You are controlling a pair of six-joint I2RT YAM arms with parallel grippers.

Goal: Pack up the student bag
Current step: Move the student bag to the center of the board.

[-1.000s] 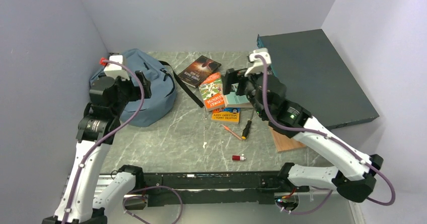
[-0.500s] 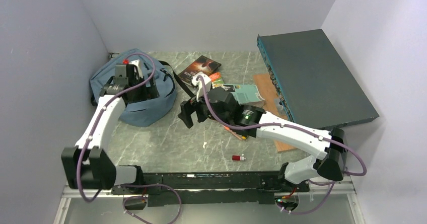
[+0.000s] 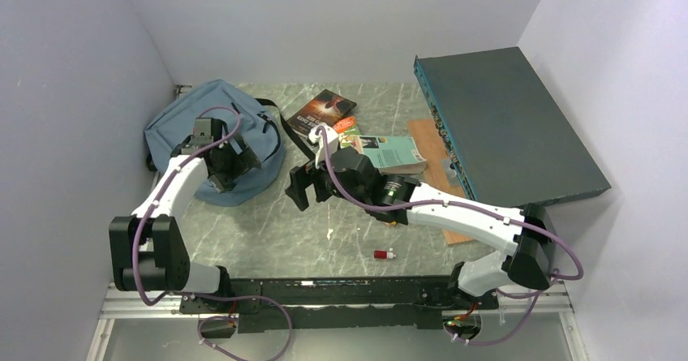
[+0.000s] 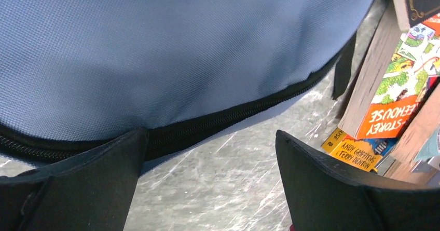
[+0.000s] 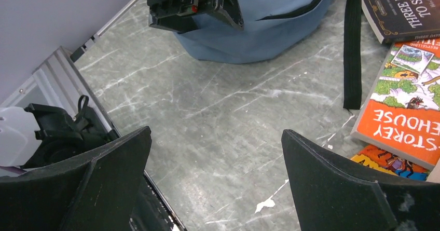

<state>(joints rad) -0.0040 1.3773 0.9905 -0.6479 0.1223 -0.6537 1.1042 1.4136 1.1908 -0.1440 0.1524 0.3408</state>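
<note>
Looks like opening the soft dusty-blue fabric backpack [image 3: 182,122] in the counter's [image 3: 268,231] far-left corner, left gripper [image 4: 210,143] spread wide at its closed black zipper [image 4: 233,114], right gripper [image 5: 215,137] also apart and empty nearby; next calls for working that zipper open.

Grey marbled tabletop [image 3: 268,231]. Dark teal flat box [image 3: 511,130] at 2 o'clock, with a thin brown board [image 3: 428,138] against its left edge. Books at 12 to 1 o'clock:
- black glossy paperback [image 3: 322,111], farthest back
- orange-and-green Treehouse paperback [image 5: 402,98]
- yellow paperback [image 5: 392,161] under it
- pale teal paperback [image 3: 393,153] just right of them

Small red-and-white cylinder [image 3: 384,254] alone at 5 o'clock.
</note>
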